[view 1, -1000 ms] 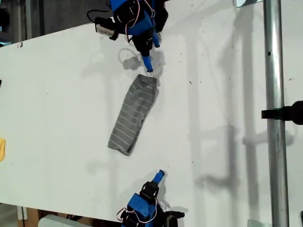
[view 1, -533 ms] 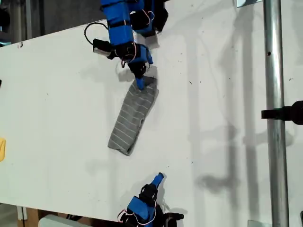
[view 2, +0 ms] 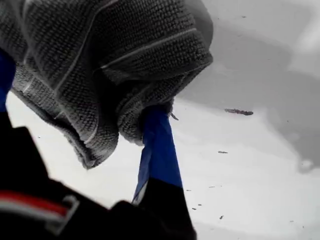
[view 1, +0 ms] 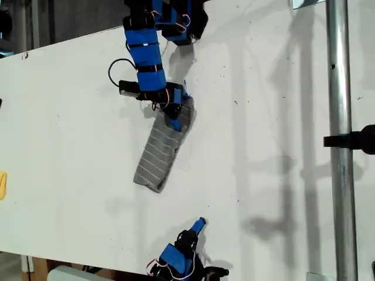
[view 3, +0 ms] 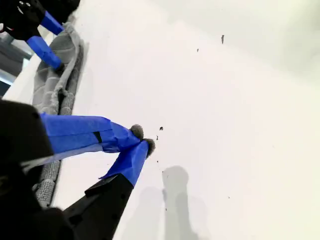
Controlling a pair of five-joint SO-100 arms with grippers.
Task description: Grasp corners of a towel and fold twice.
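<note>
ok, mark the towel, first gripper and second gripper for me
towel [view 1: 157,153], exterior view, on the striped middle of the folded cloth.
my first gripper [view 1: 174,121], exterior view, at the fingertips on the towel's end.
my second gripper [view 3: 142,142], second wrist view, between the closed blue tips.

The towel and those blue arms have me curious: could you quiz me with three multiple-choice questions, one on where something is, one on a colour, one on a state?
1. In the exterior view, where is my first gripper?
A. on the towel's upper end
B. at the table's lower edge
C. by the metal pole

2. The towel is:
A. plain red
B. gray with thin white stripes
C. yellow

3. My second gripper's jaws:
A. clamp the towel
B. wide open
C. closed on nothing

Key: 1 A, its tip sits on the cloth; 2 B, stripes show clearly; 3 C, blue tips meet, towel apart.
</note>
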